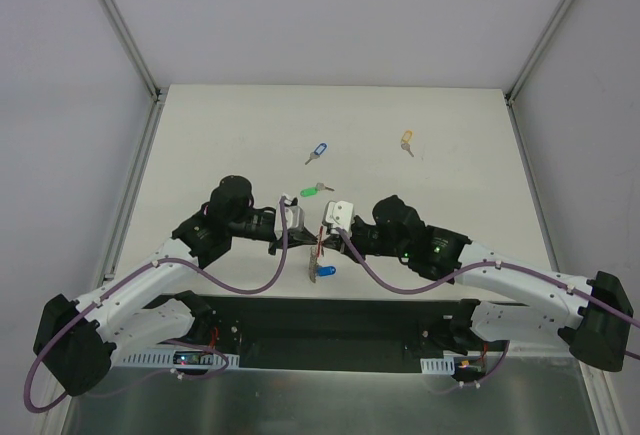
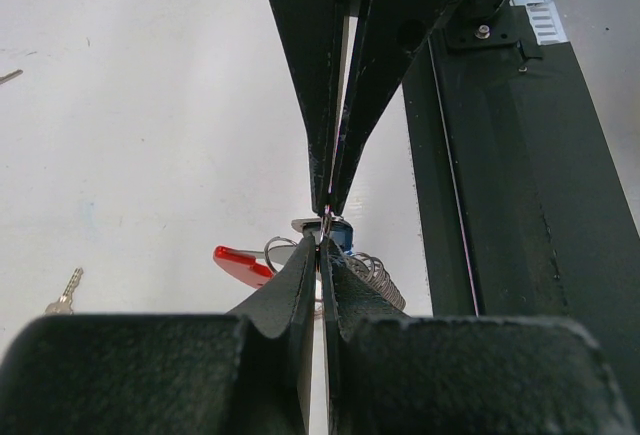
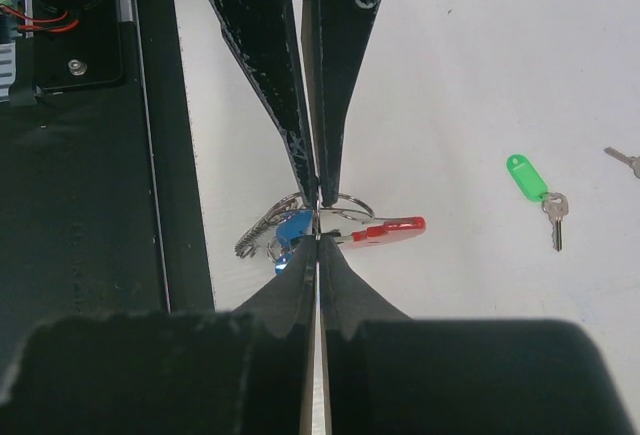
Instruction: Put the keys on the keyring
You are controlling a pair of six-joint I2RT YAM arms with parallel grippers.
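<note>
Both grippers meet tip to tip near the table's front middle, left gripper (image 1: 312, 240) and right gripper (image 1: 322, 240) each shut. Pinched between them is the keyring (image 1: 316, 263), with its red band (image 3: 390, 227) to one side and the grey ribbed strap (image 3: 252, 238) to the other. A blue-tagged key (image 3: 292, 227) and a small silver split ring (image 3: 346, 198) sit right at the pinch. In the left wrist view my left gripper (image 2: 322, 239) has the red band (image 2: 240, 265) on its left. Which strand each gripper (image 3: 318, 238) holds is hidden.
Three loose keys lie further back: green tag (image 1: 311, 191) (image 3: 523, 177), blue tag (image 1: 318, 150) and yellow tag (image 1: 406, 139). The black base plate (image 1: 330, 325) runs along the near edge, just beside the keyring. White walls enclose the table.
</note>
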